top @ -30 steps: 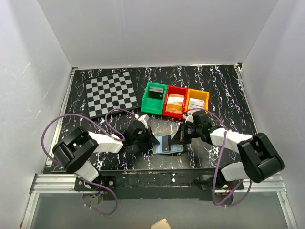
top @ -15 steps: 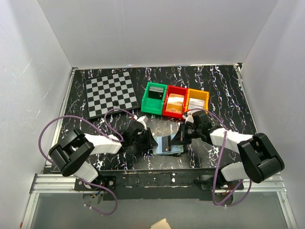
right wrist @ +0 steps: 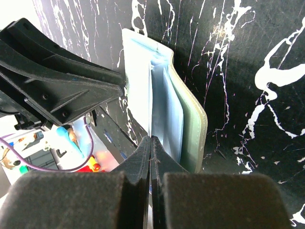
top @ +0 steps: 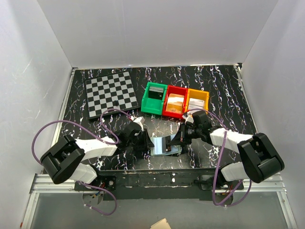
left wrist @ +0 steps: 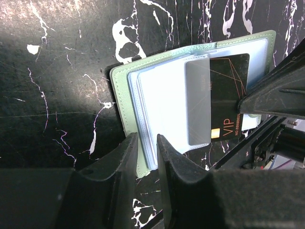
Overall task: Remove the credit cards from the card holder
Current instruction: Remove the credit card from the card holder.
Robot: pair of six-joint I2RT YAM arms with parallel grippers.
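Starting at the left, a checkerboard (top: 110,91) lies at the back of the marbled table (top: 224,86). Nearer the front, the left gripper (left wrist: 145,140) has its fingers slightly parted over the left edge of the card holder (left wrist: 162,90); I cannot tell whether they touch it. The holder lies open between both grippers, with a grey card (left wrist: 198,102) and a black card (left wrist: 229,86) overlapping in its pockets. The right gripper (right wrist: 150,141) is closed tight at the holder's leaves; a pinch cannot be told. A green bin (top: 153,98), a red bin (top: 174,102) and an orange bin (top: 197,100) stand behind.
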